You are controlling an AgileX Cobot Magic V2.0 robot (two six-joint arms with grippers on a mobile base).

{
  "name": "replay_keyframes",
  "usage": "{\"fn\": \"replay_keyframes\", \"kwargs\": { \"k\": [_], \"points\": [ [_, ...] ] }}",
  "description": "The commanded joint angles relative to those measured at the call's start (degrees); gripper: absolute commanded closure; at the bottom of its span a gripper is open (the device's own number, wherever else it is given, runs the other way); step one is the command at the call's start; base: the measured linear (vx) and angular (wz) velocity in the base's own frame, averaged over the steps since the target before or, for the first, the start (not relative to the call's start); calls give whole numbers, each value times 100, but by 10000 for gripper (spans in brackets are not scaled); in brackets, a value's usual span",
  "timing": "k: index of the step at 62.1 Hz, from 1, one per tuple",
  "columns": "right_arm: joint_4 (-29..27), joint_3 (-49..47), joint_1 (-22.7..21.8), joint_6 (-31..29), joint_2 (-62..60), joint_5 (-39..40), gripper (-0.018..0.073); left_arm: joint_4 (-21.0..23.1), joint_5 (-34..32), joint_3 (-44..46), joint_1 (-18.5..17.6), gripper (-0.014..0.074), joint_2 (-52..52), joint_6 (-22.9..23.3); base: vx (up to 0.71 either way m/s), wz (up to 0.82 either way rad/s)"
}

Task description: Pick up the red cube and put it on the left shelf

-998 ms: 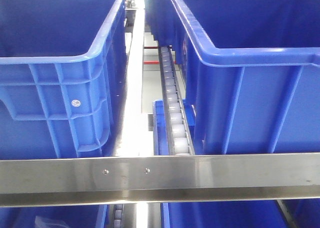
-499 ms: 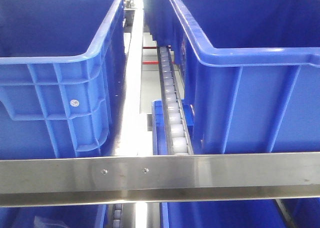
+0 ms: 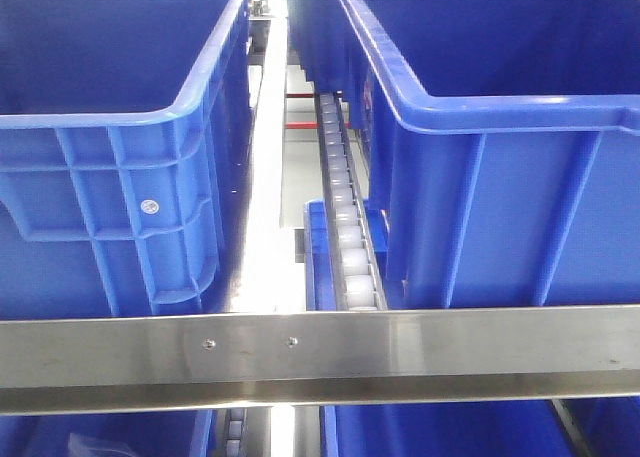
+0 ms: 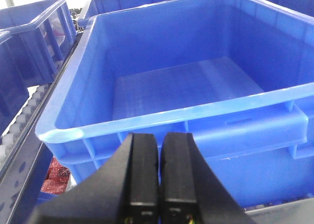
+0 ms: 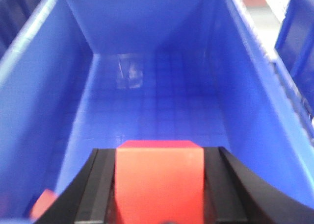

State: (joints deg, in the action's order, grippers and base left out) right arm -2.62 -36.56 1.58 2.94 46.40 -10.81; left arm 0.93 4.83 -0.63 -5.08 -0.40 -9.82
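I have the red cube (image 5: 159, 180) clamped in my right gripper (image 5: 159, 194) above a blue crate (image 5: 44, 87); release remains, left gripper (image 4: 161, 172) closed empty.

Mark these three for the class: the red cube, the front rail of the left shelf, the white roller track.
red cube (image 5: 159, 182): right wrist view, front face.
front rail (image 3: 420, 345): front view, bare steel.
white roller track (image 3: 357, 260): front view, row of rollers.

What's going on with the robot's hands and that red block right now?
Right gripper shut on the red cube, above a blue crate. Left gripper shut, empty. Nothing blocking.
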Motion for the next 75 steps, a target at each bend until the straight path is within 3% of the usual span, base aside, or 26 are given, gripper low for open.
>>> {"fn": "replay_keyframes", "kwargs": {
  "k": [1,7,19,25,33,40,44,52,56,75],
  "points": [
    [36,-701,-22,-21,722,642,521,34,-483,-126,2,495,34,11,0,0],
    [36,-1452,-22,-21,1633,554,450,34,-483,-126,2,495,34,11,0,0],
    [41,-3006,16,-21,3175,92,58,34,-483,-126,2,495,34,11,0,0],
    [41,-3439,97,-21,3644,-108,-24,34,-483,-126,2,495,34,11,0,0],
    [53,-3485,199,-21,3746,-49,16,34,-483,-126,2,495,34,11,0,0],
    [53,-3412,213,-21,3632,-150,111,34,-483,-126,2,495,34,11,0,0],
    [53,-3272,213,-21,3467,-171,227,34,-483,-126,2,495,34,11,0,0],
    [53,-2774,213,-21,2756,-138,544,34,-483,-126,2,495,34,11,0,0],
    [53,-2397,213,-21,2292,-76,512,34,-483,-126,2,495,34,11,0,0],
    [53,-383,213,-21,-335,345,538,34,-483,-126,2,495,34,11,0,0]
  ]
}}
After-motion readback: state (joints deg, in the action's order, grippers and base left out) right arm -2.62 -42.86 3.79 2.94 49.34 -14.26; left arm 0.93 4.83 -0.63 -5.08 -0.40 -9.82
